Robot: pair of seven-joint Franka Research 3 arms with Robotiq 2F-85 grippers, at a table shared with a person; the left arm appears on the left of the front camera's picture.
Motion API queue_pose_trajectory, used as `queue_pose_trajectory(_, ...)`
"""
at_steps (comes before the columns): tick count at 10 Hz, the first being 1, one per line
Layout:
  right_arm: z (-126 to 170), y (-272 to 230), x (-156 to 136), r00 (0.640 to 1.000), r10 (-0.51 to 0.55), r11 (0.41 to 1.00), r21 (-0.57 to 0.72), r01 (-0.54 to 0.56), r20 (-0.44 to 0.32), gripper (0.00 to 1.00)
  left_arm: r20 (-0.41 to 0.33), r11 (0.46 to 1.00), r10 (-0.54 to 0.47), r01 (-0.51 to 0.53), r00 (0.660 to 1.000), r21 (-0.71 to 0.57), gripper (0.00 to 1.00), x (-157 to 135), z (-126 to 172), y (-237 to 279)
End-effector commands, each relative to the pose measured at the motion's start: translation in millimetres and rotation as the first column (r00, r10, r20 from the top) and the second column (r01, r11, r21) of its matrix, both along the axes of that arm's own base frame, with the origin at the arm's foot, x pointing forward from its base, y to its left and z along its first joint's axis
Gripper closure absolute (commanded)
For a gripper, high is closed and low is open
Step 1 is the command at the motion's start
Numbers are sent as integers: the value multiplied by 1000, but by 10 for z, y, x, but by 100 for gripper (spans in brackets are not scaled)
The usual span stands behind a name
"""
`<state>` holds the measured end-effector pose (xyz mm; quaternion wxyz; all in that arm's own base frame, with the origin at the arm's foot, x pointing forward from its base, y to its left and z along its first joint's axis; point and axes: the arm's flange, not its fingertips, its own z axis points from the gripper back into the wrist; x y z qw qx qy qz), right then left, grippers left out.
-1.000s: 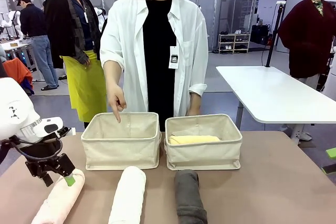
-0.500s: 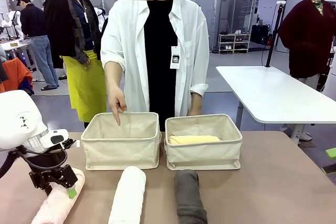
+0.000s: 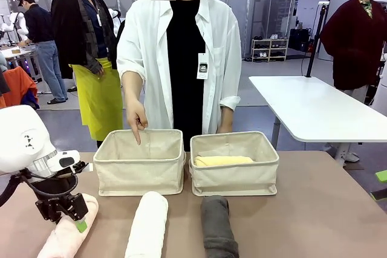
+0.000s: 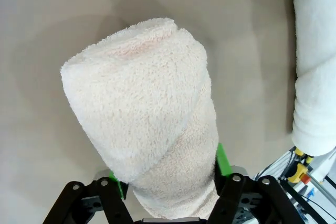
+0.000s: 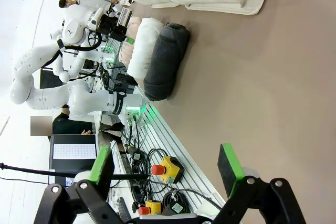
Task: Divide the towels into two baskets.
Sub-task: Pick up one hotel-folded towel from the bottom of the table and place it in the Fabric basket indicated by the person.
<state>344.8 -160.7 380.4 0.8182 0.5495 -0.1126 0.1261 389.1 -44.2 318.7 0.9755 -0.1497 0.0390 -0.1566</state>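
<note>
The robot's left gripper [image 3: 63, 218] stands over the near-left corner of the brown table [image 3: 314, 209], its jaws drawn in on the peach-pink towel [image 3: 65, 240]; in the left wrist view the green pads [image 4: 222, 160] press against both flanks of the roll, which lies on the tabletop with its long side facing the camera; the white towel [image 3: 147, 225] lies just beside it, a narrow strip of table between them, and the dark grey towel [image 3: 217, 225] lies farther toward the robot's right, all three rolls pointing roughly from the robot toward the baskets; two cream canvas bins sit side by side at mid-table, their inner walls nearly touching; the left basket [image 3: 139, 173] shows nothing above its rim from the front; the right basket [image 3: 236, 179] holds the pale yellow towel [image 3: 222, 161], lying across it; a person in a white shirt stands at the far side, one hand [image 3: 136, 119] lowered with the forefinger pointing down into the left basket; the right gripper [image 5: 165, 163], seen in its own wrist view, hangs off the table's side with its jaws spread wide and nothing between the green pads.
</note>
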Motion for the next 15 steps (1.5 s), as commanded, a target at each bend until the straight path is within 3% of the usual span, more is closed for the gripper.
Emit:
queue_pose_trajectory(1,9,26,-21,1000,-14,1000,-7,14,0,0,-4,999,-45,45,999,28,51,-574,-194,38)
queue_pose_trajectory(4,9,26,-21,1000,-14,1000,-7,14,0,0,36,997,-45,43,998,57,78,-520,-2,64)
queue_pose_trajectory(5,9,26,-21,1000,-14,1000,-7,14,0,0,105,984,-180,180,978,15,78,-499,333,63)
queue_pose_trajectory(6,9,26,-21,1000,-14,1000,-7,14,0,0,146,931,-364,362,920,39,78,-499,699,41)
queue_pose_trajectory(7,9,26,-21,1000,-14,1000,-7,14,0,0,195,887,-459,460,867,40,78,-481,1072,-5)
queue_pose_trajectory(8,9,26,-21,1000,-14,1000,-7,14,0,0,252,833,-547,549,798,69,78,-463,1395,-82)
queue_pose_trajectory(9,9,26,-21,1000,-14,1000,-7,14,0,0,312,728,-678,669,666,152,78,-490,1650,-201)
queue_pose_trajectory(10,9,26,-21,1000,-14,1000,-7,14,0,0,316,568,-817,768,483,296,78,-550,1809,-356)
queue_pose_trajectory(11,9,26,-21,1000,-14,1000,-7,14,0,0,300,423,-900,804,317,419,78,-609,1902,-469)
queue_pose_trajectory(12,9,26,-21,1000,-14,1000,-7,14,0,0,266,286,-948,839,176,462,78,-696,1949,-570)
queue_pose_trajectory(13,9,26,-21,1000,-14,1000,-7,14,0,0,232,216,-966,843,112,493,78,-775,1963,-614)
queue_pose_trajectory(14,9,26,-21,1000,-14,1000,-7,14,0,0,280,254,-952,833,125,493,78,-812,1967,-618)
queue_pose_trajectory(15,9,26,-21,1000,-14,1000,-7,14,0,0,407,366,-892,840,194,401,78,-844,2037,-546)
